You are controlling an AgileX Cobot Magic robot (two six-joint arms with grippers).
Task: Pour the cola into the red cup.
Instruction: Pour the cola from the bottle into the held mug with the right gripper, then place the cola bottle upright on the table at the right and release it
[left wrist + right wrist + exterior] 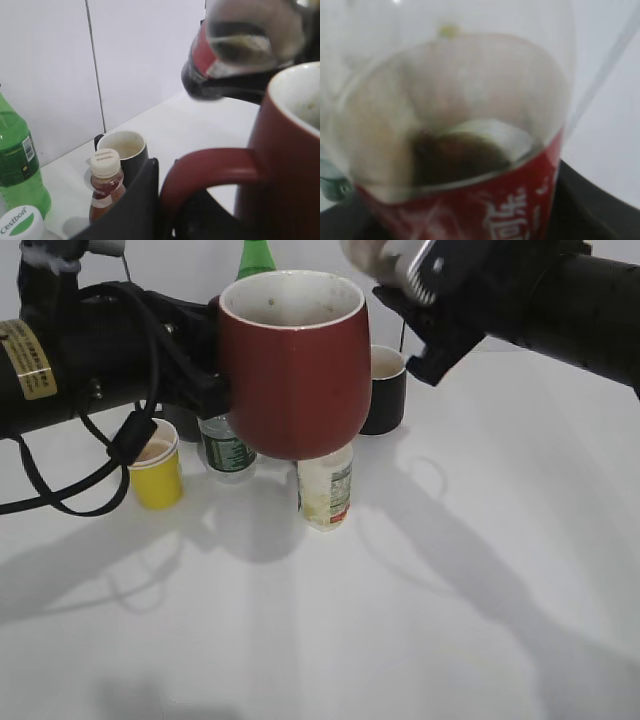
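We see a white table [480, 570] from a slanted front view, with two dark robot arms reaching in from either side. The left gripper [165, 200] is clenched on the handle of the red cup [293, 365], holding it in the air, upright, above the table — its pale inside faces up and looks lightly stained. In the left wrist view the cup's curved handle sits between the dark gripper parts, and the cup's body fills the right edge.

The right gripper [425, 315] comes in from the upper right, close to the cup's rim. It is grasping the cola bottle [460, 150]: the right wrist view is filled by the clear bottle with its red label and a little dark cola pooled inside. In the left wrist view the bottle [240, 50] hangs blurred above and just beside the cup's rim, tilted over.

On the table behind and under the raised cup stand a yellow paper cup [157, 468], a clear bottle with a green label [228, 452], a small pale bottle [326, 490] and a black mug [385, 388]. A green bottle [15, 155] and a small brown bottle with a beige cap [105, 185] show in the left wrist view — the brown one touching or just beside the black mug.
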